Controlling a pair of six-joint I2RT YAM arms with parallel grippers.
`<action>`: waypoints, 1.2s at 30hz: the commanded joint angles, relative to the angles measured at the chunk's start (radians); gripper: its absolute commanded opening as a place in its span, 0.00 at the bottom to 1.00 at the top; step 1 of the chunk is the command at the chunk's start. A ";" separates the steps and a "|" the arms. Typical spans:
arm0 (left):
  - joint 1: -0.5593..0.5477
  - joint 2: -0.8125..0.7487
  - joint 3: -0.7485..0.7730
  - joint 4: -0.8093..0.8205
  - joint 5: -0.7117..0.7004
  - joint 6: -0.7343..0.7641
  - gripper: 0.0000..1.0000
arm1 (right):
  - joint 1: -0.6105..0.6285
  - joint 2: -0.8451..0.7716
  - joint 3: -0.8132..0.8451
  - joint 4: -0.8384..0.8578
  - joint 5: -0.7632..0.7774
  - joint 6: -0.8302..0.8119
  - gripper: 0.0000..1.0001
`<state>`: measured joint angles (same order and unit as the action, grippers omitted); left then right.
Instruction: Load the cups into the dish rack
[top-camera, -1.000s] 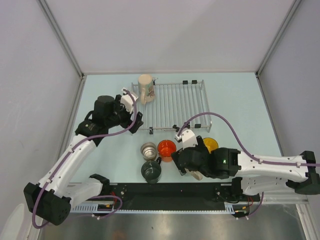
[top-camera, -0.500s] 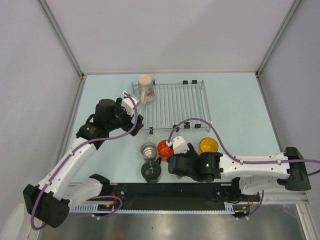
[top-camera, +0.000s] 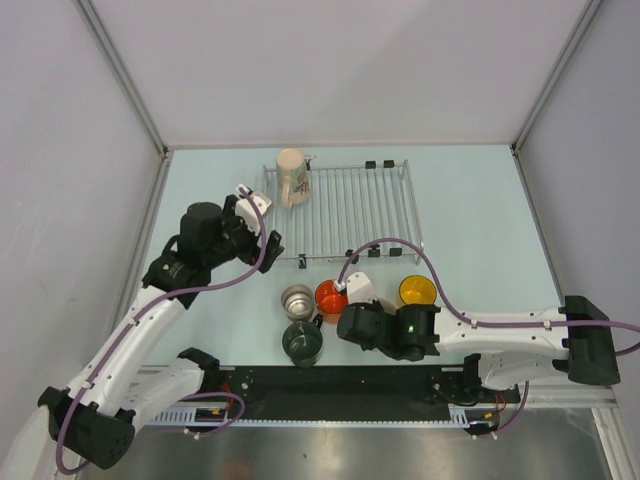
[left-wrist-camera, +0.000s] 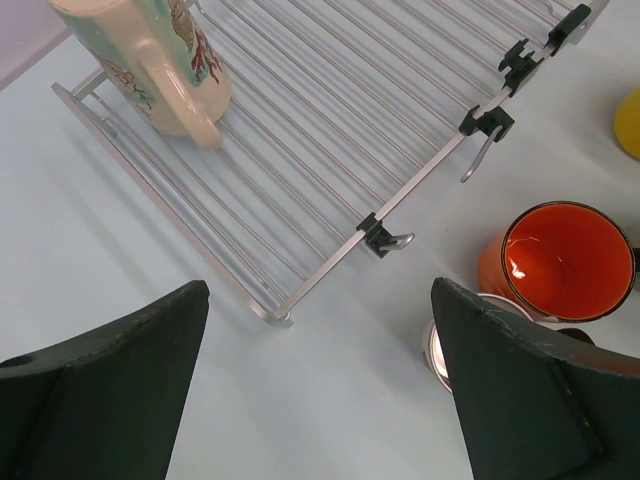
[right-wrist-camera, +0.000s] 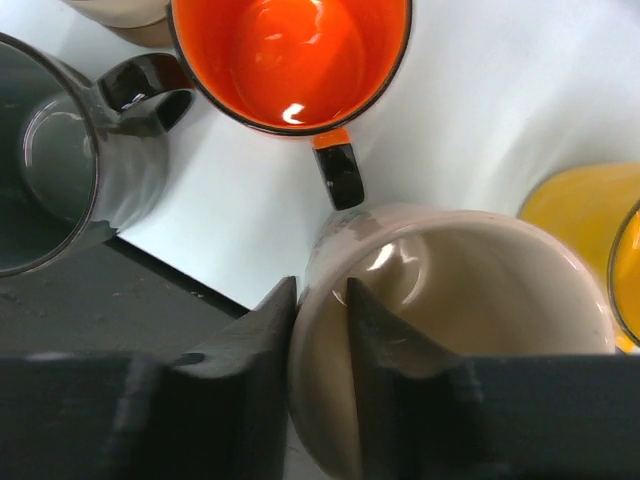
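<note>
The dish rack (top-camera: 350, 210) lies at the table's back, with one cream printed cup (top-camera: 291, 176) standing in its far left corner. My right gripper (right-wrist-camera: 320, 290) is shut on the rim of a second cream cup (right-wrist-camera: 460, 290), one finger inside and one outside its wall. In the top view my right gripper (top-camera: 365, 325) hides that cup. Around it stand the orange cup (top-camera: 331, 296), the yellow cup (top-camera: 417, 291), the dark cup (top-camera: 301, 341) and the small steel cup (top-camera: 296, 299). My left gripper (left-wrist-camera: 320, 300) hangs open and empty by the rack's near left corner.
A black base rail (top-camera: 350, 380) runs along the near edge, just below the dark cup. The orange cup's black handle (right-wrist-camera: 340, 175) points at the cream cup's rim. Black clips (left-wrist-camera: 385, 235) sit along the rack's near side.
My right gripper has slid left and closed onto the cream cup's rim. The left arm has barely moved, still open.
</note>
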<state>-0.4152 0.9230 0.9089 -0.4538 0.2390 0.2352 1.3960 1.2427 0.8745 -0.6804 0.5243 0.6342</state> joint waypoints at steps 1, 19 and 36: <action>-0.010 -0.032 0.015 -0.002 0.008 -0.025 0.98 | -0.017 -0.012 -0.023 0.002 0.000 -0.001 0.20; -0.016 -0.076 0.054 -0.046 0.324 -0.071 1.00 | 0.000 -0.336 0.248 0.097 -0.062 -0.178 0.00; 0.019 0.026 0.059 -0.042 0.850 -0.083 1.00 | -0.693 -0.494 -0.156 1.098 -0.950 0.132 0.00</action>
<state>-0.4179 0.9348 0.9314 -0.5228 0.9337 0.1741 0.7856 0.7609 0.7551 -0.0864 -0.1642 0.5831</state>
